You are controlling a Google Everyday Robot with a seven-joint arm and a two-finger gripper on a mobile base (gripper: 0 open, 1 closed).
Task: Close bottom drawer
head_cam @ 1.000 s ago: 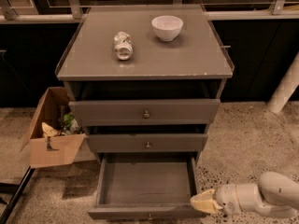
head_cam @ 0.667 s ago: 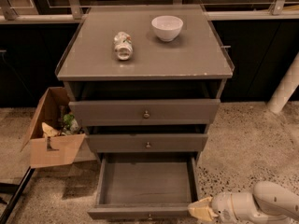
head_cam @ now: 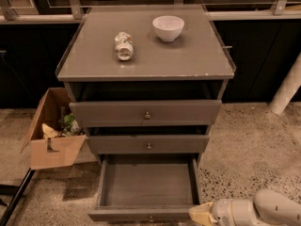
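Observation:
The bottom drawer point(head_cam: 146, 185) of the grey cabinet point(head_cam: 146, 60) is pulled far out, showing its bare grey tray. Its slim front point(head_cam: 141, 215) runs along the bottom edge of the camera view, with the small knob point(head_cam: 150, 217) barely in frame. My gripper point(head_cam: 200, 213) is at the bottom right, its yellowish tip right beside the right end of the drawer front; whether it touches the front does not show. The white arm point(head_cam: 263, 212) reaches in from the right.
The middle drawer point(head_cam: 148, 144) and top drawer point(head_cam: 146, 112) stand slightly out. A white bowl point(head_cam: 168, 28) and a lying can point(head_cam: 123, 45) rest on the cabinet top. An open cardboard box point(head_cam: 54, 133) sits on the floor at left. A white post point(head_cam: 288, 86) stands at right.
My gripper has moved left and down, still beside the right end of the drawer front. The drawer has not moved.

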